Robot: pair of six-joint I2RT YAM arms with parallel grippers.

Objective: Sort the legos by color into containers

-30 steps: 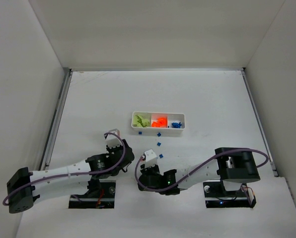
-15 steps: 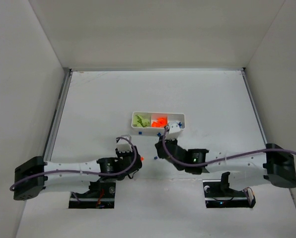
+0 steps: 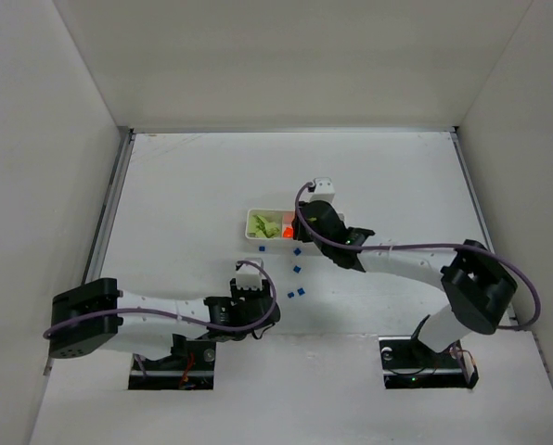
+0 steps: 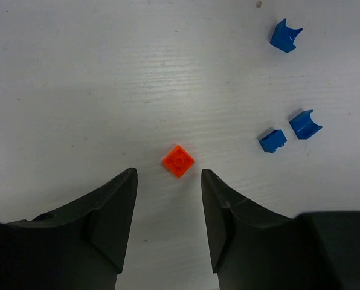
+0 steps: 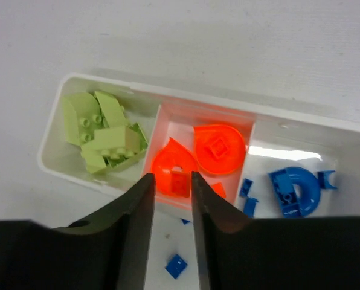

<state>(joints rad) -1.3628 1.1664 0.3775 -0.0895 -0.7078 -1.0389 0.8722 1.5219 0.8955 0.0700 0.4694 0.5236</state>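
Since a second ago, swinging the right gripper (image 5: pixel 170 181) away from the near edge of the table (image 4: pixel 77 72) and out over the long white tray (image 5: pixel 186 98); shifting the left gripper (image 4: pixel 168 176) sideways to hang above a lone orange brick (image 4: pixel 178 161).

Left wrist view: looking straight down, framing the orange brick just ahead of the gap between two dark jaws, both standing apart, released, touching nothing. Lying flat on the table, turned like a diamond, well apart from three loose blue bricks (image 4: pixel 305 124) off to the right.

Judging the step in hand as picking up this orange brick. Doing it well probably meaning nudging forward to centre the brick between the jaws, twisting the wrist to meet two flat sides rather than corners, lowering until nearly touching the table, then closing gently to avoid flicking so small a piece away.

Right wrist view: hovering over the middle compartment, jaws parted by a narrow gap, nothing clearly pinched between them; possibly letting a piece go, though not possible to tell.

Tray contents: lime green pieces (image 5: pixel 104 136) filling the left compartment; orange pieces (image 5: pixel 219 148), two of them rounded, sitting in the middle; blue pieces (image 5: pixel 295 190), one curved, resting in the right. Two more blue bricks (image 5: pixel 176 266) lying on the table just outside the tray's near wall.
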